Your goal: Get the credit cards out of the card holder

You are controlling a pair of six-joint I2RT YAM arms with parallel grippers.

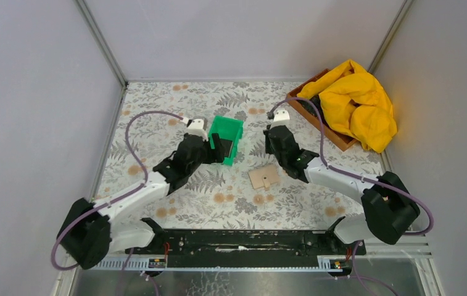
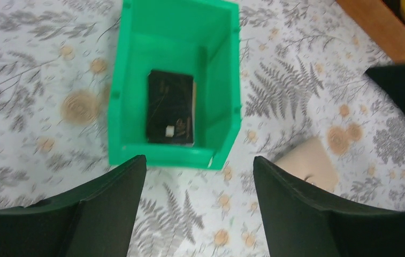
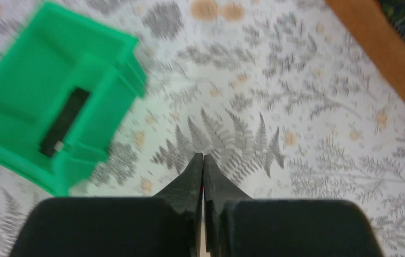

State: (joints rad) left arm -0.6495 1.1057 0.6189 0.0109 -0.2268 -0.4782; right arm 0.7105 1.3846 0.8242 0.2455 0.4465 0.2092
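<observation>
One black credit card (image 2: 170, 107) in the green bin (image 2: 117, 96), card holder (image 1: 263, 177) lying free.

From above, the holder lies flat at 5 o'clock of the bin, apart from both arms, and the black card rests on the bin floor. My left gripper (image 2: 199, 158) hangs wide at the bin's 8 o'clock edge, with nothing between its jaws. My right gripper (image 3: 204, 158) sits near 12 o'clock of the holder, jaws pinched to a hairline. No card is caught in there. My call: bring the left down to pin the holder by one panel. Then let the right nip a card's exposed edge and draw it straight out along the pocket, slowly, so the holder doesn't slide.
</observation>
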